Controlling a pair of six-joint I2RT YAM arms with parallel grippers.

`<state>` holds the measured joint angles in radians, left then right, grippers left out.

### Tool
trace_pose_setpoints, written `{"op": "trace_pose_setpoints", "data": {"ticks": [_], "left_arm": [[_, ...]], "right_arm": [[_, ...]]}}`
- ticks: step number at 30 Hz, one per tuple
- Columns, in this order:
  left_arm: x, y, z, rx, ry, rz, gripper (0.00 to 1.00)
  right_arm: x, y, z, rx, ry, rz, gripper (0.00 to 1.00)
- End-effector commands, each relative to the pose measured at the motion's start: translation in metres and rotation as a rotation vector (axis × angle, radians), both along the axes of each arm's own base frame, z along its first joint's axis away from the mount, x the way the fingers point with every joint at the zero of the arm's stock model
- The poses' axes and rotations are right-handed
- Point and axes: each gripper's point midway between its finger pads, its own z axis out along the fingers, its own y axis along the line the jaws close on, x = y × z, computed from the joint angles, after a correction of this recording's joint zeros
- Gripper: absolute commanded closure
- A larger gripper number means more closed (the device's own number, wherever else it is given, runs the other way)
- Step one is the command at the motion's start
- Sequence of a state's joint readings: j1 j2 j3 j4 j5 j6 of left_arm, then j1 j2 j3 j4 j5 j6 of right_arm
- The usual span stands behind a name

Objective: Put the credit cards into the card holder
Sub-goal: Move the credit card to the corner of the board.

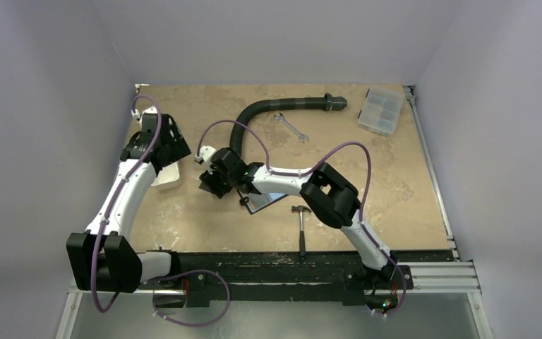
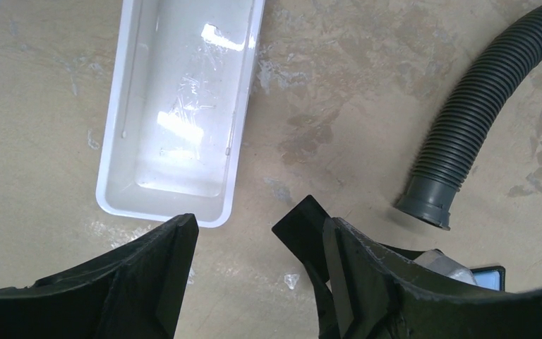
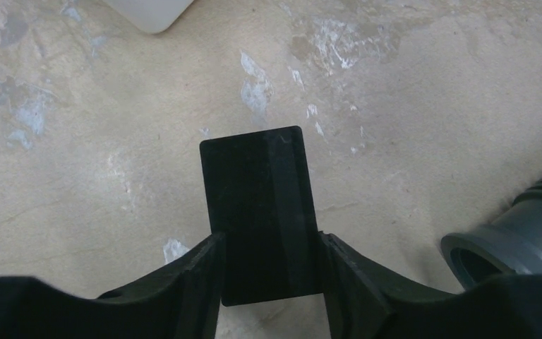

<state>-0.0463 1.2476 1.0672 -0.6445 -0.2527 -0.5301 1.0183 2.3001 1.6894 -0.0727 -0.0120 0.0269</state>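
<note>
The credit card [image 3: 261, 205] sits low over the table [image 3: 430, 106], where we see the right gripper [image 3: 269, 240] jaws clamped on its long edges and the left gripper [image 2: 257, 222] jaws open, empty, by the white tray [image 2: 116, 106].

Black credit card [image 3: 261, 212] between the right gripper [image 3: 269, 246]'s jaws.
Its long edges touch them; the card holder [image 1: 267, 202] lies open on the table [image 1: 395, 191].
</note>
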Motion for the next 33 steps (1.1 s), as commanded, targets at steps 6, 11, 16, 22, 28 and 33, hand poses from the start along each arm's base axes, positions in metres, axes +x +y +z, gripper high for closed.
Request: {"op": "trace_pose_setpoints", "data": {"ticks": [6,11,16,22,28,33], "left_arm": [[0.007,-0.020,-0.031,-0.091,0.046,-0.057,0.31],[0.003,-0.039,-0.065,-0.171,0.132,-0.132,0.33],[-0.014,-0.067,-0.094,-0.302,0.175,-0.224,0.36],[-0.048,-0.080,-0.123,-0.399,0.265,-0.212,0.39],[-0.070,-0.080,-0.113,-0.435,0.258,-0.140,0.39],[-0.070,-0.061,-0.095,-0.384,0.155,-0.018,0.38]], "right_arm": [[-0.053,-0.061,-0.043,-0.202,0.172,-0.018,0.56],[-0.082,-0.070,-0.042,-0.213,0.217,0.004,0.56],[-0.119,-0.080,-0.034,-0.185,0.287,0.001,0.56],[-0.146,-0.092,-0.019,-0.110,0.353,-0.032,0.54],[-0.138,-0.071,0.036,0.077,0.338,-0.063,0.38],[-0.100,-0.049,0.071,0.184,0.274,-0.163,0.21]]}}
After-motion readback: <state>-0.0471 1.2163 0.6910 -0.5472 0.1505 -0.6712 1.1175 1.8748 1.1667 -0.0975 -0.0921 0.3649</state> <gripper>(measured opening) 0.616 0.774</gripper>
